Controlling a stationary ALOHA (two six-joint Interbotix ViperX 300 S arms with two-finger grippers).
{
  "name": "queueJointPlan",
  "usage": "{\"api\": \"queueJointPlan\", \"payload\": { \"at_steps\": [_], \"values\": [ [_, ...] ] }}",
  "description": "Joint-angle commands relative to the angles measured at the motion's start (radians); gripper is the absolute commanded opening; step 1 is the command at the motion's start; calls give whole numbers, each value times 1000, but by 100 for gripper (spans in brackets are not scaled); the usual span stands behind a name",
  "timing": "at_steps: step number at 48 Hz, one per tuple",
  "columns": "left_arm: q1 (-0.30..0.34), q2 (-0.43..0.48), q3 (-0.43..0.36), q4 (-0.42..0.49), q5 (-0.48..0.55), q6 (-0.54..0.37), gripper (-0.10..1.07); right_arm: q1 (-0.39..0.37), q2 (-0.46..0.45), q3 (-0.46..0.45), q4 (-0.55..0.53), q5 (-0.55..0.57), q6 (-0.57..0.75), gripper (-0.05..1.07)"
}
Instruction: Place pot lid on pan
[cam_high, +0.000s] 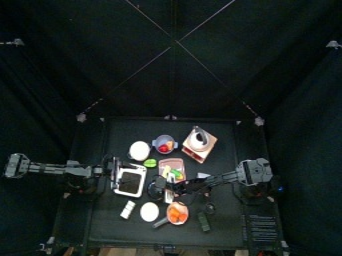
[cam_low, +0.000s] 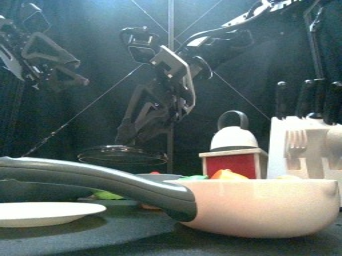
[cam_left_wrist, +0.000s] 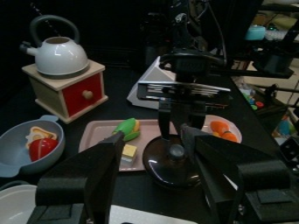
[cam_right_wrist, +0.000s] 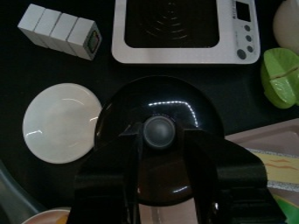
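The black pot lid (cam_right_wrist: 176, 101) is held up off the table beside the pink tray, its round knob (cam_right_wrist: 160, 131) pointing up. My right gripper (cam_right_wrist: 160, 147) holds it from above, one jaw on each side of the knob. The left wrist view shows the same lid (cam_left_wrist: 176, 171) under the right gripper (cam_left_wrist: 183, 140). The pan (cam_high: 178, 213), orange-red inside, stands near the table's front edge, its handle pointing left; it looms large in the front view (cam_low: 267, 205). My left gripper (cam_left_wrist: 163, 188) is open and empty, left of the lid.
A white disc (cam_right_wrist: 65, 122), an induction cooktop (cam_right_wrist: 181, 31) and white blocks (cam_right_wrist: 59, 31) lie around the lid. Behind it sit a tray (cam_left_wrist: 105, 144) with food pieces, a blue bowl (cam_left_wrist: 30, 144), a kettle (cam_left_wrist: 59, 57) on a small red-drawered box and a knife block (cam_low: 301, 140).
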Motion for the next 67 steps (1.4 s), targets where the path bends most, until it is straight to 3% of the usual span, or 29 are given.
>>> {"api": "queueJointPlan", "payload": {
  "at_steps": [1,14,28,37,49,67],
  "values": [
    [2,2,-20,-2,-6,2,90,-5,-52,-23,8,-3,2,62],
    [2,2,-18,0,-6,2,90,-3,-144,-3,21,-5,5,62],
    [5,2,-15,-2,-6,2,90,41,-291,147,41,-23,5,62],
    [6,2,-14,2,-12,3,90,95,-360,258,54,-129,5,62],
    [17,2,-11,-2,-12,3,90,173,-376,328,49,-183,2,62],
    [34,2,0,-2,-11,2,90,239,-296,330,55,-190,5,62]
  ]
}}
